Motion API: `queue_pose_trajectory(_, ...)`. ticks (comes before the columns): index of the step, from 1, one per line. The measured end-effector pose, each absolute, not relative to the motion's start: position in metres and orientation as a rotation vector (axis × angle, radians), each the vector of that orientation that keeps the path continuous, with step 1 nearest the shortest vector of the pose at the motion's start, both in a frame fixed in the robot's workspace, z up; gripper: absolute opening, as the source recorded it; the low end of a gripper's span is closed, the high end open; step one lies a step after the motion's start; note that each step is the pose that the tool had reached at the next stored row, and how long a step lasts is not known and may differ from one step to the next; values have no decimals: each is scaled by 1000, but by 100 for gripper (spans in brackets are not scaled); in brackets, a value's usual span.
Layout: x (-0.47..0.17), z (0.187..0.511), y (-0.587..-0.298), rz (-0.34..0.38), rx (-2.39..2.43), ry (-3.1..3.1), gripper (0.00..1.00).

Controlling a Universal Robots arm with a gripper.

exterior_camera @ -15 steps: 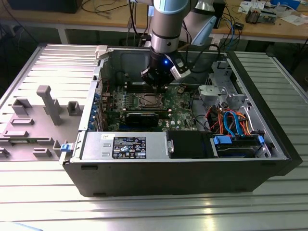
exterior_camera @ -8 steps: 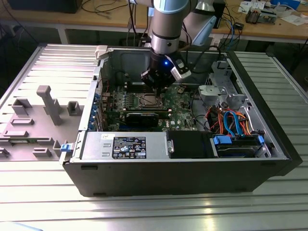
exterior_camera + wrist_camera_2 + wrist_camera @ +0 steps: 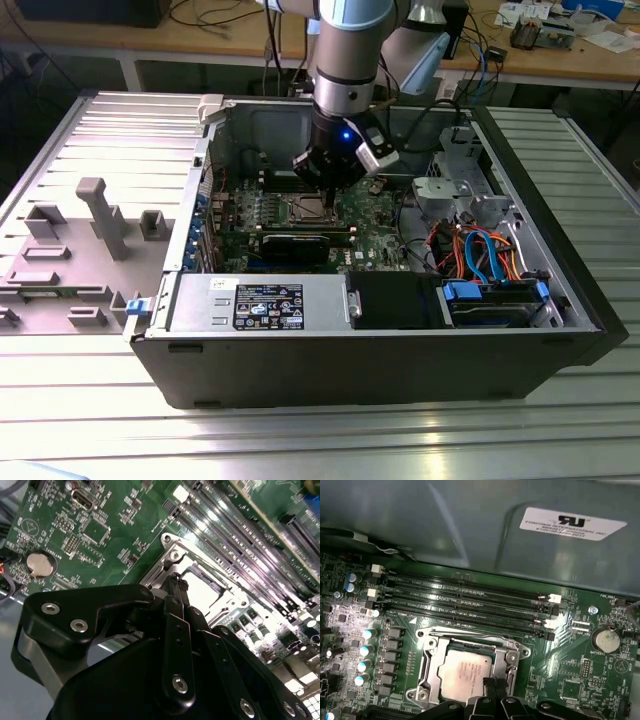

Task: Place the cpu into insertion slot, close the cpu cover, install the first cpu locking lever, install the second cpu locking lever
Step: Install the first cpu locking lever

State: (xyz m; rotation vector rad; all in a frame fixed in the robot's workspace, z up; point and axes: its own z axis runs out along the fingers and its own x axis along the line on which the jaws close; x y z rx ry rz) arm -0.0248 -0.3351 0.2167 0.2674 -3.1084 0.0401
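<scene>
The cpu [image 3: 465,670] lies flat in the insertion slot [image 3: 308,208], its silvery top showing through the window of the cpu cover [image 3: 427,672]. The cover lies down over the chip. My gripper [image 3: 491,684] is shut, its fingertips together at the socket's metal rim beside the chip. In the second wrist view the gripper [image 3: 175,581] touches the cover [image 3: 175,555] next to the cpu [image 3: 202,594]. In the exterior view the gripper [image 3: 327,188] hangs just over the socket. I cannot make out the locking levers against the frame.
Long memory slots [image 3: 470,605] run beside the socket, with the case wall [image 3: 470,525] behind them. A coin battery [image 3: 606,639] sits on the board. A black card [image 3: 300,243], power supply [image 3: 260,300] and cabled drive cage [image 3: 480,250] crowd the case. Grey fixtures [image 3: 100,215] stand outside.
</scene>
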Motion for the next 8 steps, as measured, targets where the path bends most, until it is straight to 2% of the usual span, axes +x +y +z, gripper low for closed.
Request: queue_pose_trajectory(8, -25, 232, -335, 43, 267, -3108, 11)
